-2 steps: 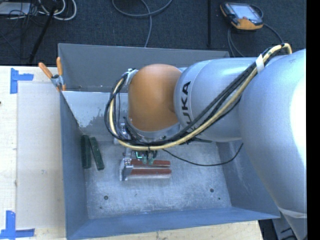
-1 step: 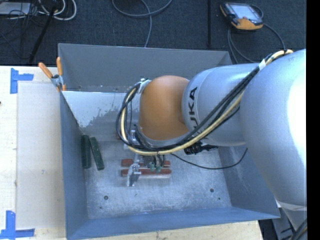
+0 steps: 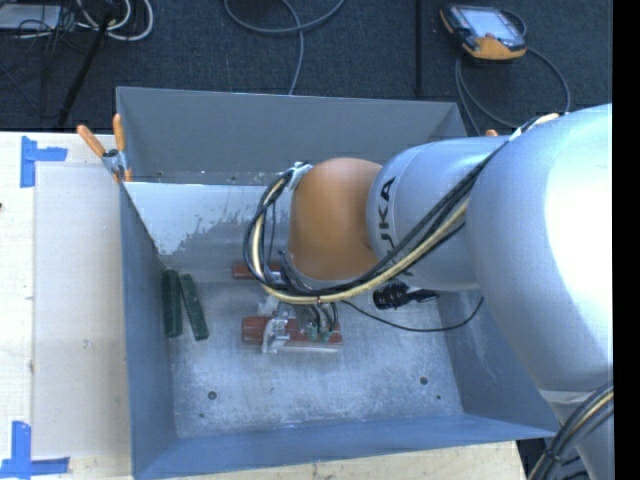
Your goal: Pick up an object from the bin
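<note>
Pincer (image 3: 292,334) low over a reddish-brown block (image 3: 253,329) in the middle of the bin (image 3: 300,420), its opening indiscernible.

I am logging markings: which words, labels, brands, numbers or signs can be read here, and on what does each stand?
"KUKA": black letters running sideways on the silver-white robot arm housing, partly crossed by cables.
Orange-and-black handheld device with a screen, beyond the grey metal bin: anything on it is too small to read.
Things lying in the bin: nothing readable.
</note>
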Controlling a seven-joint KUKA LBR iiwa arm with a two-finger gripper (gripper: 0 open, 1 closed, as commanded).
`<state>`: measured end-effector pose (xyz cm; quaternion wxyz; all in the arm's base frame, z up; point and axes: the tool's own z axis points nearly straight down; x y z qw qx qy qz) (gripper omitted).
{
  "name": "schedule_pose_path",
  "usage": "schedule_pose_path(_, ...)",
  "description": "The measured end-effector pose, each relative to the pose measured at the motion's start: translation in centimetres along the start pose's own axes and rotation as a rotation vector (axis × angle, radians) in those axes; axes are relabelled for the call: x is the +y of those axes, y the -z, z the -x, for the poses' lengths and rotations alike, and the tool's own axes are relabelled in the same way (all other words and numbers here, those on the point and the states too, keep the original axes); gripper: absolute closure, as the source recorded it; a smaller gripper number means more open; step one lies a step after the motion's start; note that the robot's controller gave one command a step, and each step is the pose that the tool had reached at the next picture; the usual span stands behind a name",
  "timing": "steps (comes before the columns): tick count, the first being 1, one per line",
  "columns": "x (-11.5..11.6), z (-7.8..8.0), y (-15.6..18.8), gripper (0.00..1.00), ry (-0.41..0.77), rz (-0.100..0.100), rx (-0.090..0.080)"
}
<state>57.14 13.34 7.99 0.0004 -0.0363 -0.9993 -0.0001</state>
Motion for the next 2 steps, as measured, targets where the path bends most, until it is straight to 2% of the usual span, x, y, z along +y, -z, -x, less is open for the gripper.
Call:
schedule_pose_path(1,0.0,0.0,0.0,1.0,0.0,0.0,0.0)
schedule_pose_path(2,2.6,0.6,14.0,1.0,0.024,0.0,-0.002)
